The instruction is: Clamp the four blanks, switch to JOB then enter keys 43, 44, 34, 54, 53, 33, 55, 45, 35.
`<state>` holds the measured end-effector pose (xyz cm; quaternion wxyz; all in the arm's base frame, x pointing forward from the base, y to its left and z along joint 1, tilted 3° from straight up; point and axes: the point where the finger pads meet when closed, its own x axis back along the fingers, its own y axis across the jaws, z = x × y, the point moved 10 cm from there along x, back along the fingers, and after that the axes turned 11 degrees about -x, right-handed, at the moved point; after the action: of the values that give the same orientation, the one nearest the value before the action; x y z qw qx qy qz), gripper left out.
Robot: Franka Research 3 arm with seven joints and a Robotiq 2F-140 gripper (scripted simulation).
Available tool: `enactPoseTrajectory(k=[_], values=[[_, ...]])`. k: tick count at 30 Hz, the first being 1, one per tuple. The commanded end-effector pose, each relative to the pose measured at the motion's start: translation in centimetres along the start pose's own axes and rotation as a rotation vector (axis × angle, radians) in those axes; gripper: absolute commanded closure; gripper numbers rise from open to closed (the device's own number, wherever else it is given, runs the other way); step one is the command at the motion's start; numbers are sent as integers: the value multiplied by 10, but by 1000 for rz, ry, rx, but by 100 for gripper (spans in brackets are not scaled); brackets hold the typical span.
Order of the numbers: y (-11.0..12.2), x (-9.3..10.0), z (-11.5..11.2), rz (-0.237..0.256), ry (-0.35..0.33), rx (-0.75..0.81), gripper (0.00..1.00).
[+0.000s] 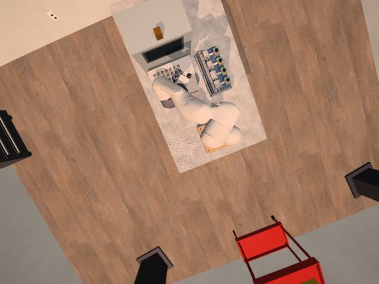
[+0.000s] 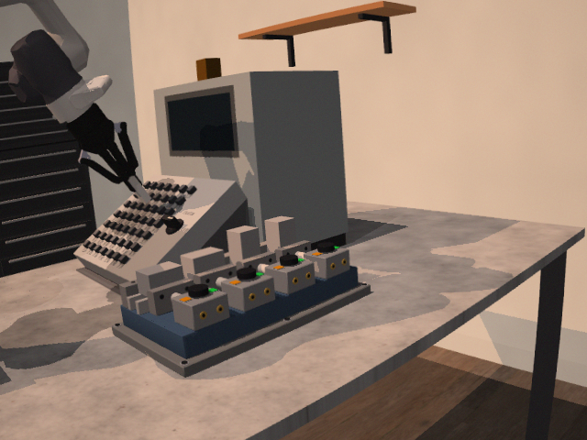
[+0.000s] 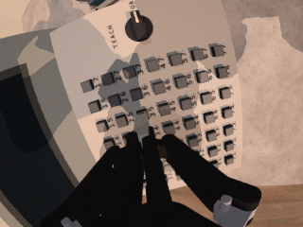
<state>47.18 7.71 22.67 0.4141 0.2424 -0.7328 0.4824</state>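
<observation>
Reaching down at a slant, gripper (image 2: 135,181) (image 3: 143,123) fingers together on nothing, tips over the keys (image 2: 142,215) (image 3: 163,109) of the sloped panel (image 2: 215,193) (image 3: 71,61) (image 1: 192,84), near the knob (image 2: 172,224) (image 3: 138,28) (image 1: 189,75) turned to JOB.

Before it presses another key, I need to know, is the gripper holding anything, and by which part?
Nothing is held; the gripper is shut, fingertips together over the keypad.

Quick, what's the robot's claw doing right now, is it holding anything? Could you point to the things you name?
Gripper (image 2: 140,190) (image 3: 143,123): closed, holding nothing, its fingertips down at the keys (image 2: 109,233) (image 3: 181,81).
</observation>
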Motion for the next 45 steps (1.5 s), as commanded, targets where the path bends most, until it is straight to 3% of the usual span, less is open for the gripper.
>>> enactPoseTrajectory(k=[1, 45], values=[[-3, -5, 1, -14, 9, 52, 100], [-2, -17, 1, -14, 9, 52, 100]])
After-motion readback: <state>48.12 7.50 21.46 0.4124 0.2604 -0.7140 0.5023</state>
